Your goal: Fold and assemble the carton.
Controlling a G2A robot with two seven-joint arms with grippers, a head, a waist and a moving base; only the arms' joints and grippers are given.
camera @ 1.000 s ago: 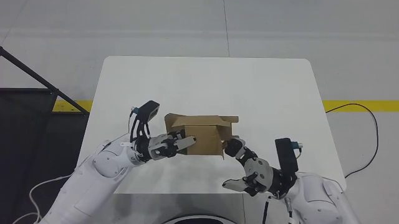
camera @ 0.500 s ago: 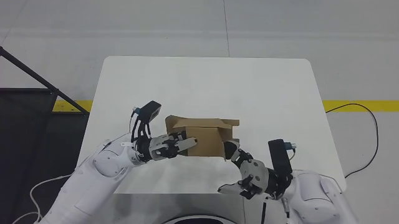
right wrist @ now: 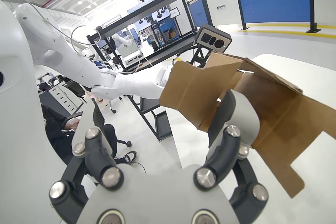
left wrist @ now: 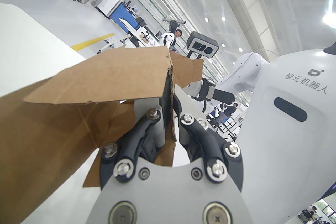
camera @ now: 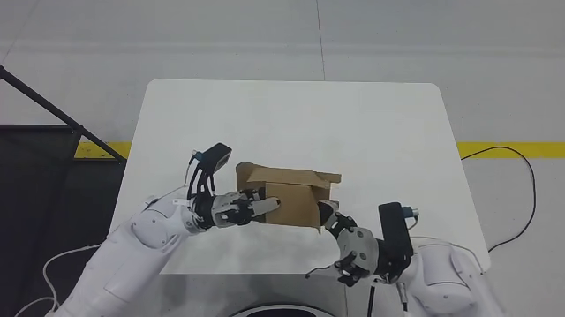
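Note:
A brown cardboard carton point(camera: 287, 192), partly opened with loose flaps, sits near the front middle of the white table point(camera: 371, 132). My left gripper point(camera: 262, 204) is at the carton's left end, shut on a wall edge; in the left wrist view the fingers point(left wrist: 147, 128) pinch the corrugated edge of the carton point(left wrist: 99, 78). My right gripper point(camera: 325, 245) stands open at the carton's right end. One of its fingers point(right wrist: 236, 109) rests against the carton point(right wrist: 275, 107) by an open flap; the other finger point(right wrist: 97, 117) hangs free.
The table's front edge lies in front of the left gripper and under the right gripper's free finger. Bare tabletop stretches behind and to the right of the carton. A black frame point(camera: 40, 105) stands off the table's left side, and a cable point(camera: 521, 193) runs on the floor at the right.
My right gripper has shifted left and back toward the table's front edge, still open, one finger staying at the carton's right end. The carton has turned slightly. The left gripper keeps its hold.

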